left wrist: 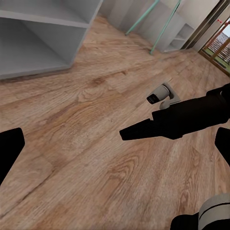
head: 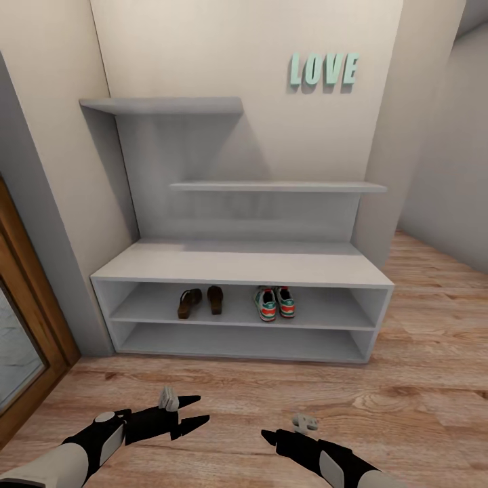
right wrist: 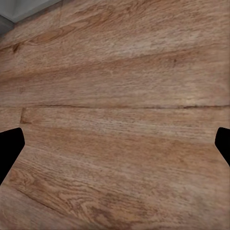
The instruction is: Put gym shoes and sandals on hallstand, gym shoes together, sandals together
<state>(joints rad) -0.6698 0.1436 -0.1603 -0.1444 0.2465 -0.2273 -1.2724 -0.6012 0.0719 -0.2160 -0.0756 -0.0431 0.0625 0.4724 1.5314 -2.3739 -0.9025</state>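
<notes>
Four shoes sat on the upper shelf tier of the white hallstand, none of them on the floor. Toward the left half of that tier lay the two brown sandals, side by side with a small gap between them, the left one angled slightly and the right one pointing straight back. Just right of the tier's middle stood the two gym shoes, white with green stripes and red-orange accents, set so close that they appeared to touch (the pair sat clearly apart from the sandals). The lower tier beneath them and the flat top above carried nothing visible. Two staggered grey shelves hung on the wall over the unit, and teal letters reading LOVE were fixed higher up on the wall.

Both arms hung low over the wood-grain corridor floor, well in front of the hallstand's front edge. In the head view, the left gripper had its jaws spread apart and held nothing. The right gripper pointed toward the left one; its jaws also stood apart, as the right wrist view showed a dark fingertip at either side with bare planks between. From the left wrist view, the right gripper's black fingers crossed above the floor, with a corner of the hallstand beyond.
</notes>
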